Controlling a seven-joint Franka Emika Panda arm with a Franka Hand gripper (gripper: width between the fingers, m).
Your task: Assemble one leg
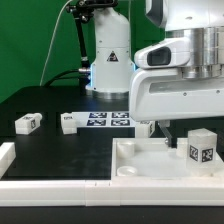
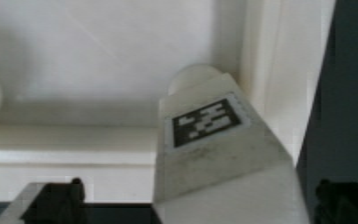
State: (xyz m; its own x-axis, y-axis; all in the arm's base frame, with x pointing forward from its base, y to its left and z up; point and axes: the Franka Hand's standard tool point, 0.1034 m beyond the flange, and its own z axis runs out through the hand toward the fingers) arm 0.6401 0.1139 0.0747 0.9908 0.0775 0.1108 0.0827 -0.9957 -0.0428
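A leg (image 2: 208, 125), a chunky white block with a black-and-white tag, stands on the large white tray-like piece (image 2: 87, 95) close to its raised rim. In the wrist view it runs down between my two dark fingertips (image 2: 51, 203), with a gap on each side. My gripper (image 2: 197, 198) is open around it. In the exterior view my gripper (image 1: 158, 130) hangs low over the tray-like piece (image 1: 135, 168), with a tagged leg (image 1: 200, 150) between its fingers. Two more legs (image 1: 27, 123) (image 1: 68, 122) lie on the black table at the exterior view's left.
The marker board (image 1: 108, 121) lies on the black table behind the tray-like piece. The robot's white base (image 1: 110, 55) stands at the back. A round corner socket (image 1: 127, 172) shows in the tray-like piece's near corner.
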